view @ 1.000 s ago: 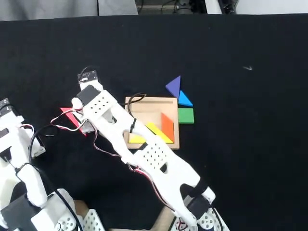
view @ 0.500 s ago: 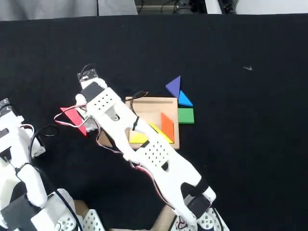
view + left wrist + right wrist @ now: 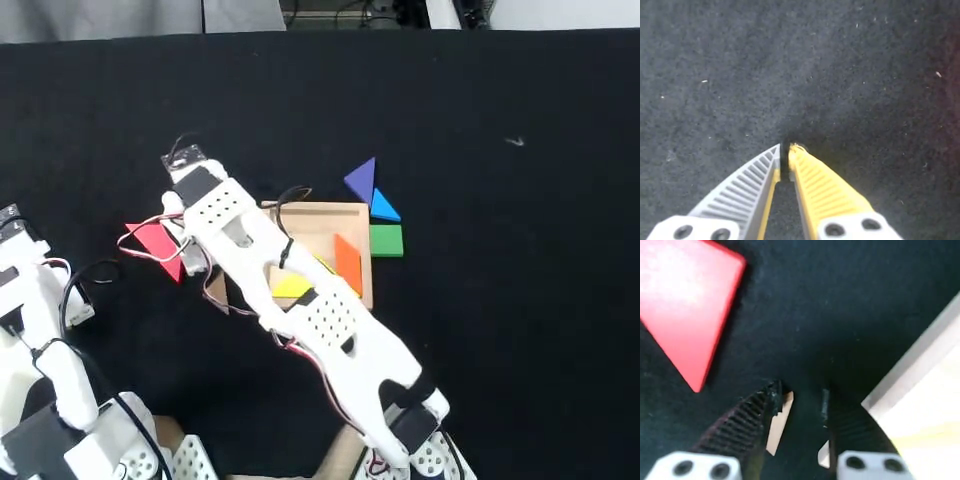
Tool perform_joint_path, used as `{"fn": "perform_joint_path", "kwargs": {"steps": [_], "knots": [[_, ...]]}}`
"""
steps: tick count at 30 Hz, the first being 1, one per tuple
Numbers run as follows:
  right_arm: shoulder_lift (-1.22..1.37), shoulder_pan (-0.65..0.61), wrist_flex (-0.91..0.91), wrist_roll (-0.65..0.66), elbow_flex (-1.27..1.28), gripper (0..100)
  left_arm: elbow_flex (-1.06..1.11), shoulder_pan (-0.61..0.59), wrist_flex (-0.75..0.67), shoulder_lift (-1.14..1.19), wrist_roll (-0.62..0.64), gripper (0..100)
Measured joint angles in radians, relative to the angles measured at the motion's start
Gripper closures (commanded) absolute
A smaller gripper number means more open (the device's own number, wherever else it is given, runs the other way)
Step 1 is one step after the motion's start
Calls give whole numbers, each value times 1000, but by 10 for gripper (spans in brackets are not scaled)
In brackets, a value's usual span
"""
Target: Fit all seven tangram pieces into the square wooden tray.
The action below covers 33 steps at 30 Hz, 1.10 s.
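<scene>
The square wooden tray [image 3: 312,224] lies mid-table with a yellow piece [image 3: 292,286] and an orange piece [image 3: 347,262] in it; my right arm crosses over its near-left part. A red triangle [image 3: 153,242] lies flat on the cloth left of the tray. My right gripper [image 3: 801,392] hangs low between the red triangle [image 3: 685,305] and the tray's edge [image 3: 920,390], open by a narrow gap with nothing in it. My left gripper [image 3: 788,148] is shut over bare black cloth. A purple triangle [image 3: 362,180], a blue triangle [image 3: 383,207] and a green square [image 3: 386,241] lie by the tray's far-right side.
Black cloth covers the table. The left arm [image 3: 35,310] stands at the near-left edge. The right arm's long white body [image 3: 300,300] runs from the near edge over the tray. The table's far right part is bare cloth.
My right arm has shifted a little over the tray's left side, and more of the red triangle shows beside its gripper. The left arm has not moved.
</scene>
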Motion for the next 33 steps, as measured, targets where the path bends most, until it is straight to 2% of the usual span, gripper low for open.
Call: {"fn": "perform_joint_path", "kwargs": {"steps": [6, 11, 23, 29, 33], "knots": [[-46, -26, 0, -69, 91, 832, 0, 0, 0, 0, 0, 953], [-48, -68, 0, -107, 92, 832, 0, 0, 0, 0, -2, 953], [-48, -78, 0, -175, 92, 831, 0, 0, 0, 0, 0, 953], [-48, -109, 0, -190, 92, 726, 0, 0, 0, 0, 0, 953], [-48, -135, 0, -196, 95, 717, 0, 0, 0, 0, 0, 953]]}}
